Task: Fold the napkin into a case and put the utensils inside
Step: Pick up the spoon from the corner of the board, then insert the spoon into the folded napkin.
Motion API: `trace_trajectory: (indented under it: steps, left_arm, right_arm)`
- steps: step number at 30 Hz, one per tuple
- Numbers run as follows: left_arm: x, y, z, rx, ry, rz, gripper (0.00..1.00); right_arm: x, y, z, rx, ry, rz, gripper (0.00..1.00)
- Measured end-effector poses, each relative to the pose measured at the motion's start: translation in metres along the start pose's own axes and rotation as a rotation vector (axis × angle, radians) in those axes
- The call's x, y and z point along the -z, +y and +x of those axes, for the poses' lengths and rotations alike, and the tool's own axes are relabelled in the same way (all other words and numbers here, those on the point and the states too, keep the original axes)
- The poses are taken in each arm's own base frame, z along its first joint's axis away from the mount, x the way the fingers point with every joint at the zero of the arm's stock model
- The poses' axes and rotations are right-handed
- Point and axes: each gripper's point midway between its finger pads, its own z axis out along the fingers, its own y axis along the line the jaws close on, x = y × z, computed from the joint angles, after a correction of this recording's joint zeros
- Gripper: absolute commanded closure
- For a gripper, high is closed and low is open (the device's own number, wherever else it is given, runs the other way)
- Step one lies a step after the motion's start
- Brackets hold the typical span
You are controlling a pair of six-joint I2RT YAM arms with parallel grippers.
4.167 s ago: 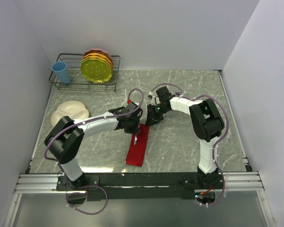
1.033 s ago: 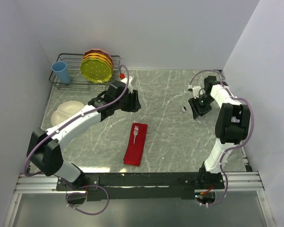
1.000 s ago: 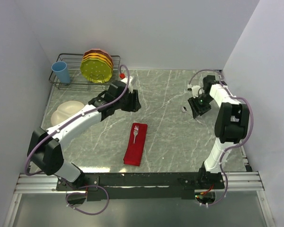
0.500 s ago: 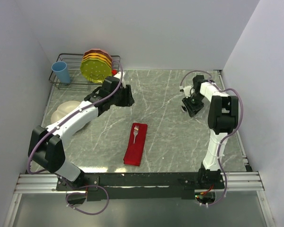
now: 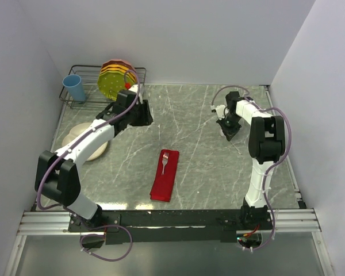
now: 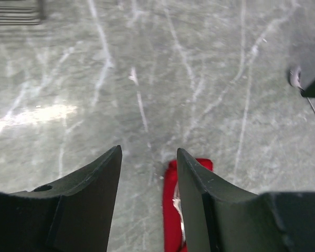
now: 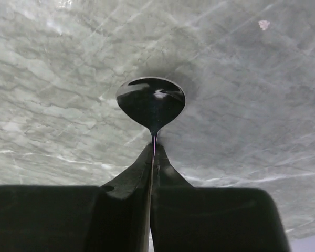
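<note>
The right gripper (image 7: 153, 149) is clamped on the handle of the spoon (image 7: 151, 100), whose bowl juts just past its fingertips, over the counter (image 5: 190, 155). The left gripper (image 6: 148, 157) has its jaws apart with nothing between them. The folded red napkin (image 5: 165, 185) lies on the counter, nearer the arm bases than the left gripper and well apart from the right gripper. The fork (image 5: 164, 162) rests on the napkin's far end.

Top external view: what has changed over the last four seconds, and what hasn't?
Both arms pulled away from the napkin. The left gripper swung back-left toward the dish rack, open and empty. The right gripper travelled to the far right and shut on the handle of the spoon, which lay loose a second ago. The napkin, a folded strip with the fork on it, stayed put.
</note>
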Motion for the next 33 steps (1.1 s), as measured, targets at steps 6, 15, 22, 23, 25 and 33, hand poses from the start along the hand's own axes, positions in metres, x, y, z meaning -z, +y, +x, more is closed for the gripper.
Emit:
trace_trajectory:
  steps: [6, 15, 22, 23, 25, 33]
  left_arm:
    - [-0.002, 0.025, -0.010, 0.044, -0.023, -0.048, 0.48]
    - [-0.003, 0.043, 0.003, 0.122, -0.044, -0.114, 0.48]
    - [0.015, 0.060, 0.019, 0.163, -0.085, -0.180, 0.44]
    - [0.019, 0.062, 0.020, 0.163, -0.095, -0.186, 0.44]
    - [0.027, 0.063, 0.019, 0.164, -0.122, -0.189, 0.44]
    - [0.051, 0.068, 0.015, 0.186, -0.192, -0.198, 0.41]
  right_arm:
    - [0.031, 0.019, -0.020, -0.198, -0.105, -0.023, 1.00]
    - [0.168, 0.114, -0.097, -0.465, -0.463, -0.112, 1.00]
    - [0.169, 0.235, -0.111, -0.561, -0.421, -0.215, 1.00]
    - [0.163, 0.240, -0.111, -0.583, -0.403, -0.217, 1.00]
    - [0.151, 0.245, -0.113, -0.630, -0.374, -0.206, 1.00]
    - [0.096, 0.242, -0.113, -0.728, -0.233, -0.108, 1.00]
